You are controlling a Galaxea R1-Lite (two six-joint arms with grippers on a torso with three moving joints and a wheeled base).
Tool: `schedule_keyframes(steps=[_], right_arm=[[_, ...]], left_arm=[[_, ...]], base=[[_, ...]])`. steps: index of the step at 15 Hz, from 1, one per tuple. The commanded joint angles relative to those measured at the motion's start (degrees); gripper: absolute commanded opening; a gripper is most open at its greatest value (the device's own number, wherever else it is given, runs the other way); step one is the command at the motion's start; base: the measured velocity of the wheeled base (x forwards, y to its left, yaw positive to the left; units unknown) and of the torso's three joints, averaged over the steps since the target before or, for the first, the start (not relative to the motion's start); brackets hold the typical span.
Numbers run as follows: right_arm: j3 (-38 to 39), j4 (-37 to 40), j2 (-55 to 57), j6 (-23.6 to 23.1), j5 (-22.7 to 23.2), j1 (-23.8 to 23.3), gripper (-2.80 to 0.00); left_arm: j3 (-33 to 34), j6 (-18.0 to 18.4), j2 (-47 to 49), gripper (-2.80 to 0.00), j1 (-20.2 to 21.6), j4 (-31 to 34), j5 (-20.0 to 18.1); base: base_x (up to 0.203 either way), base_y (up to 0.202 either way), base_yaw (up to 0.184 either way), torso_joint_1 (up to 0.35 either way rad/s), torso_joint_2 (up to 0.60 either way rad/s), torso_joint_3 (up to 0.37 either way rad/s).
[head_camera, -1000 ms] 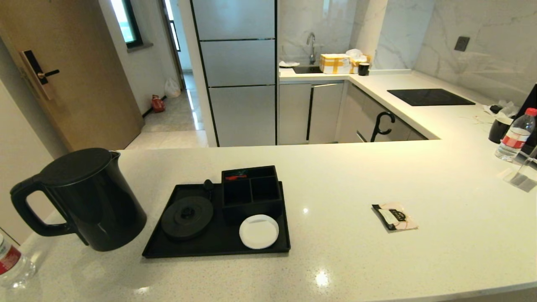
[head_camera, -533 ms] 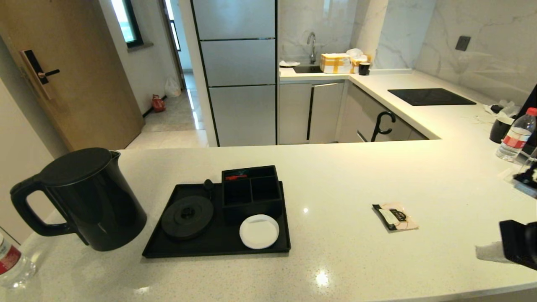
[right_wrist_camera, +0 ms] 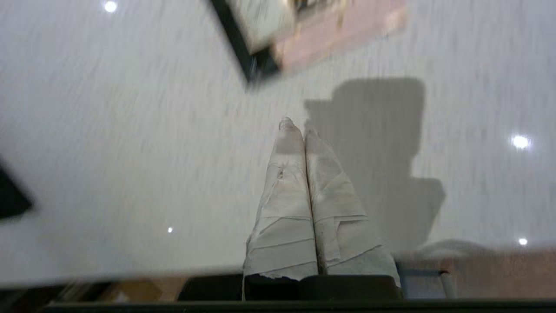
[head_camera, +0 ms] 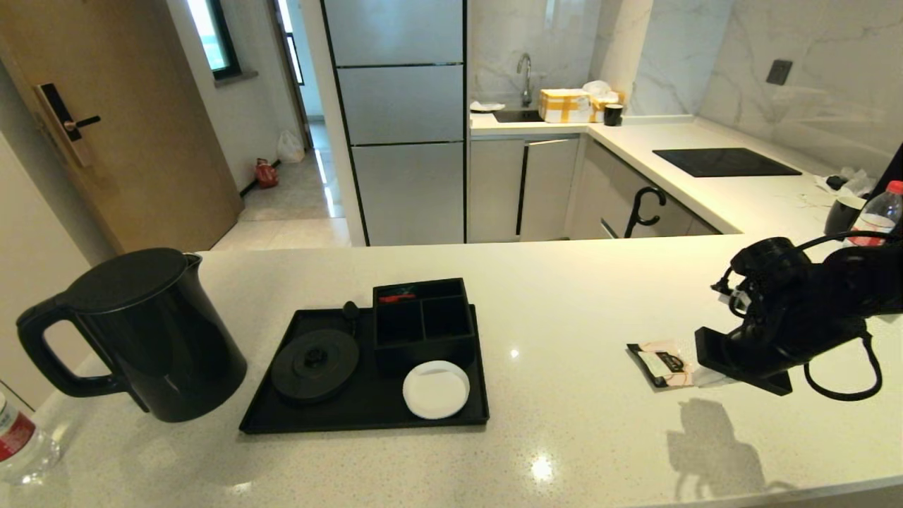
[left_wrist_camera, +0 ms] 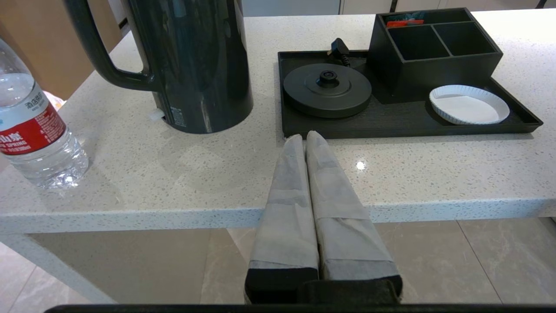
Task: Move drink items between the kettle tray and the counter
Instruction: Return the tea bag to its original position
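Observation:
The black kettle [head_camera: 141, 331] stands on the counter [head_camera: 600, 296] left of the kettle tray [head_camera: 367, 422], which bears its round base [head_camera: 314, 365], a divided box [head_camera: 422, 324] and a white coaster [head_camera: 435, 389]. A red-labelled water bottle [head_camera: 17, 441] stands at the counter's near left corner. The pinkish tea sachet [head_camera: 659, 363] lies flat on the counter right of the tray. My right gripper [head_camera: 709, 379] hovers shut and empty just right of the sachet [right_wrist_camera: 312, 34]. My left gripper [left_wrist_camera: 305, 137] is shut and empty, at the counter's front edge before the tray [left_wrist_camera: 408, 126].
A second bottle [head_camera: 875, 215] and a black cup [head_camera: 839, 215] stand at the far right. The black hob [head_camera: 725, 162] lies on the counter's back leg, with boxes [head_camera: 564, 106] by the sink. The counter's front edge runs close below the tray.
My right arm has swung in from the right edge toward the tea sachet, its gripper staying shut. The left arm, kettle, tray and sachet have not moved.

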Motion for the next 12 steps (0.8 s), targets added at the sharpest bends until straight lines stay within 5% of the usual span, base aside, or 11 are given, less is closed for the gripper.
schedule_keyframes(steps=[1,2,12], right_arm=[[-2.22,-1.99,7.14,0.26,-2.69,-0.35,-2.8],[-1.84,-4.68,7.23,0.35,-4.02,-0.83,0.0],[-0.44,-6.53,5.41,0.27,-4.2,-2.93,0.0]], left_arm=[[0.0,0.04,-0.09,-2.8,0.01,0.0,0.0],[0.0,0.04,-0.09,-2.8,0.01,0.0,0.0],[0.0,-0.04,-0.09,-2.8,0.01,0.0,0.0]], base=[[0.0,0.0,0.0,0.0,0.0,0.0],[0.0,0.0,0.0,0.0,0.0,0.0],[0.0,0.0,0.0,0.0,0.0,0.0]])
